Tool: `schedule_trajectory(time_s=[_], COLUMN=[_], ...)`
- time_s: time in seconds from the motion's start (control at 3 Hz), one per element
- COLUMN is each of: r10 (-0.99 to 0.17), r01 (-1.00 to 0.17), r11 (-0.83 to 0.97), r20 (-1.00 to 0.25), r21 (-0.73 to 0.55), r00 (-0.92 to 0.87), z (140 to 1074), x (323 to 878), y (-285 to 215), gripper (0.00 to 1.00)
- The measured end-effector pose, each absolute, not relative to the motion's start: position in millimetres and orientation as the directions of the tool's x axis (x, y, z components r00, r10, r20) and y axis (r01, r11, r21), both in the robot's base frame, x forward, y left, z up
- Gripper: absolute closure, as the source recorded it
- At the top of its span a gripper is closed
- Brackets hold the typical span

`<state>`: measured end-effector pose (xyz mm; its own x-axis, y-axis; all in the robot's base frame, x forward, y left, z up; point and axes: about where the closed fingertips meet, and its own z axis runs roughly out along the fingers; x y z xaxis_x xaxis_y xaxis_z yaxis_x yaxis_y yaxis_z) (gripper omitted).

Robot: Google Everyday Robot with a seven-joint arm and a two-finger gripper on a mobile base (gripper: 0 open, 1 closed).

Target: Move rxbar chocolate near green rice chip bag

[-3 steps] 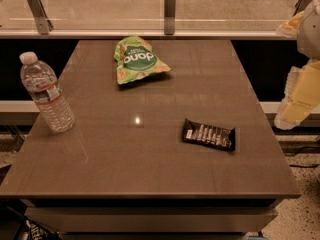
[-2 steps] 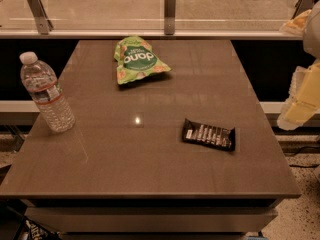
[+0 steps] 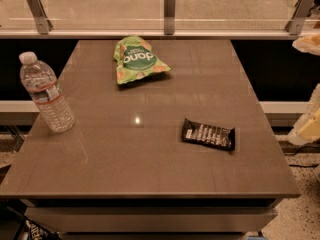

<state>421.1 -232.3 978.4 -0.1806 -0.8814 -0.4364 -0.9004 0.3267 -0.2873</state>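
Rxbar chocolate (image 3: 208, 134) lies flat on the front-right part of the desk (image 3: 150, 169), well apart from the green rice chip bag (image 3: 137, 59) at the far middle. It looks light, thin and fairly stiff in a slick black wrapper, so I judge that a pinch across its narrow width near the middle would hold best, with care that it does not skid on the smooth top. A clear plastic water bottle (image 3: 46, 93) stands upright at the left edge, and the gripper (image 3: 306, 126) seems to be the pale shape off the desk's right side, touching nothing; whether it is spread or pressed together I cannot tell.
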Motion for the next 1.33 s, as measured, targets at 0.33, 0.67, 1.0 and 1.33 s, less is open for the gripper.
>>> schedule_trajectory(time_s=[0.33, 0.67, 1.0, 1.33], r10=[-0.814, -0.742, -0.671, -0.671], r01=[-0.908, -0.914, -0.922, -0.921], r11=[0.332, 0.328, 0.312, 0.312], r20=[-0.564, -0.664, -0.74, -0.74], r21=[-0.255, -0.24, -0.231, -0.231], r00=[-0.139, -0.092, -0.042, -0.042], z=[957, 942, 929, 929], x=[422, 429, 439, 439], y=[-237, -237, -228, -228], gripper=[0.0, 0.0, 0.0, 0.0])
